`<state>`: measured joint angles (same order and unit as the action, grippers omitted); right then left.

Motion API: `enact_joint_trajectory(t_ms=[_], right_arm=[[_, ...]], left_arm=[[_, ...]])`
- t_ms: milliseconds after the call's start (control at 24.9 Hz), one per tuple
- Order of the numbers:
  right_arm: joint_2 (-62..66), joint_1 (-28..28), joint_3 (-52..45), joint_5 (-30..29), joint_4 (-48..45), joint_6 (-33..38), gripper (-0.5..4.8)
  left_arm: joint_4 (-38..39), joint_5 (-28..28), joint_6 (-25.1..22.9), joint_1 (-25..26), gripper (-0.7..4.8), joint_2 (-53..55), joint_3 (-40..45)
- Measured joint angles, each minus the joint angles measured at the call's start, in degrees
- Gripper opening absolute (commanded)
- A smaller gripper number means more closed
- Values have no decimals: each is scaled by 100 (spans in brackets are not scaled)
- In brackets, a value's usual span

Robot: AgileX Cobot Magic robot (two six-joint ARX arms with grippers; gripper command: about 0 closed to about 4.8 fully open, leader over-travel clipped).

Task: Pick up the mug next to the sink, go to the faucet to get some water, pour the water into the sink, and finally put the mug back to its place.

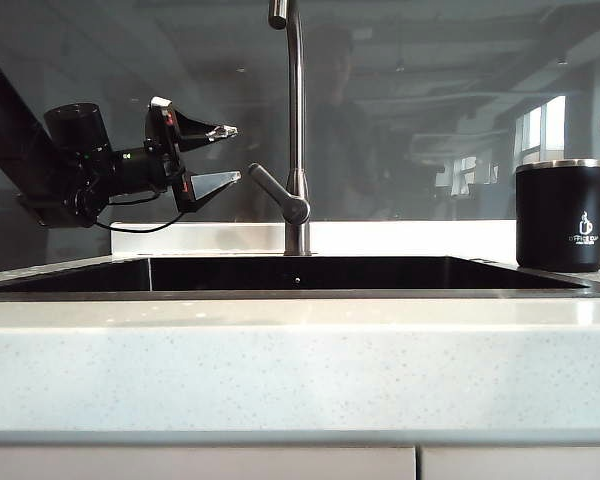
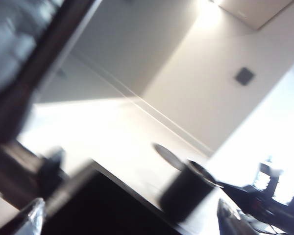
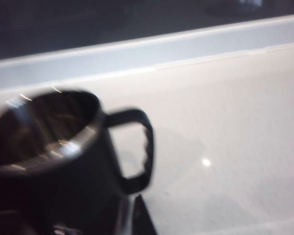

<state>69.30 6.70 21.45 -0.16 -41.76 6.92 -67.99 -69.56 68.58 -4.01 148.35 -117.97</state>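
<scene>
A rigid matte black steel-rimmed mug (image 1: 561, 214) stood right of the faucet (image 1: 296, 130), best taken by its body. Left gripper (image 1: 225, 153) jaws gaped near the faucet; right gripper's jaws couldn't be judged.

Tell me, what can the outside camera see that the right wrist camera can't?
Only the exterior view shows the faucet, the dark sink and the left claw, held open in the air beside the faucet's lever. Only the right wrist view looks down into the mug and shows its whole handle; a dark tip there may be the right claw, too blurred to tell. Both show the black mug standing on the pale counter.
</scene>
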Motion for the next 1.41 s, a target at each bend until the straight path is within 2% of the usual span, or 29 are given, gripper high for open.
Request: enact_joint_trajectory(t_ms=[40,201,402,523,603,804,1005,1407], right_arm=[[-372,-2,4,-168,278,28,-1],[-1207,-13,0,-396,968,61,-1],[-2197,-22,0,-505,1808,485,-1],[-2745,-24,2,-684,2245,623,-1],[-3338,-24,0,-739,2820,654,-1],[-4284,-17,-2,-741,3613,660,-1],[-4940,-20,-2,-743,3923,662,-1],[-5576,-20,-2,-743,4081,662,-1]], left_arm=[[-304,-256,531,-4,479,0,-2],[-1331,-601,1475,-39,479,-20,-35],[-1331,-612,2159,-81,479,-249,-81],[-1333,-949,2385,-81,479,-376,-81],[-1331,-1285,2334,-98,479,-546,-74],[-1331,-1296,1836,-103,479,-1298,-76],[-1331,-1362,1567,-107,479,-2098,-76],[-1329,-1447,1543,-105,479,-3268,-76]])
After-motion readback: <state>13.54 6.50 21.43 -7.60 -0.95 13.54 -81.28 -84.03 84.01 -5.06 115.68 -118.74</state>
